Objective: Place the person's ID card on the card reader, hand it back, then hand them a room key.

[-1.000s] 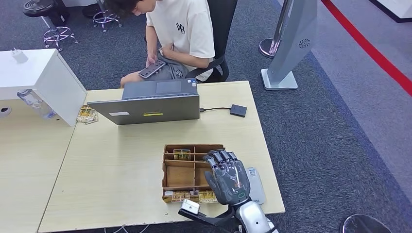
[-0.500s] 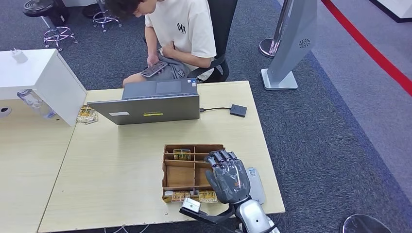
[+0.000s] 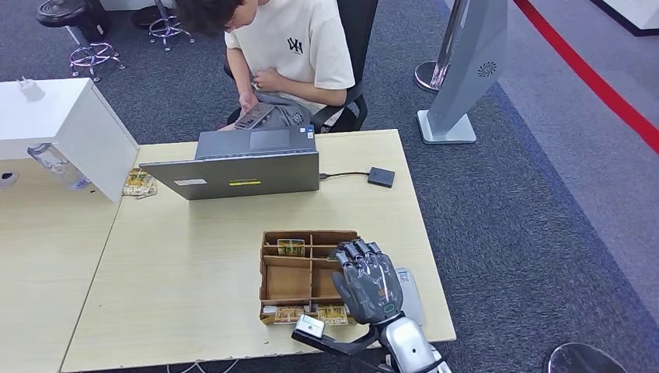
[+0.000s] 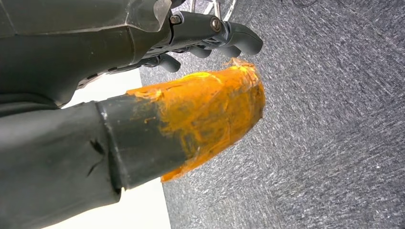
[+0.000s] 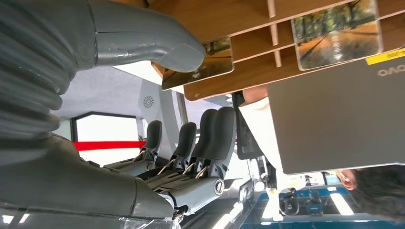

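The right robot hand (image 3: pixel 367 281) is held with its fingers raised over the 3 o'clock side of the wooden card organiser (image 3: pixel 289 281), which sits near the 6 o'clock edge of the light wood worktop (image 3: pixel 194 264). Its fingers (image 3: pixel 356 250) are stretched out together toward 12 o'clock and hold nothing; the right wrist view shows the thumb (image 5: pixel 148 45) apart from the other fingers (image 5: pixel 217 126), with open space between them. Just beside the hand at 3 o'clock lies a flat grey card reader (image 3: pixel 410 291), partly hidden under the wrist.

The organiser has several compartments. Two picture-printed room key cards stand in slots at its 12 o'clock end, and more printed cards (image 3: pixel 289 314) lie along its 6 o'clock edge. In the right wrist view two of these cards (image 5: pixel 336 33) show an autumn tree scene.

At 12 o'clock on the worktop stands an open grey laptop (image 3: pixel 247 163), a cable running from it toward 3 o'clock to a small black box (image 3: pixel 381 176). Behind the laptop a person (image 3: pixel 287 54) in a cream T-shirt sits on a black chair, bent over a flat dark device (image 3: pixel 252 116) on the lap. No ID card can be made out.

The left robot hand (image 4: pixel 205 40) hangs over grey carpet with its fingers curled in, empty; its thumb (image 4: pixel 210 114) is wrapped in orange tape.
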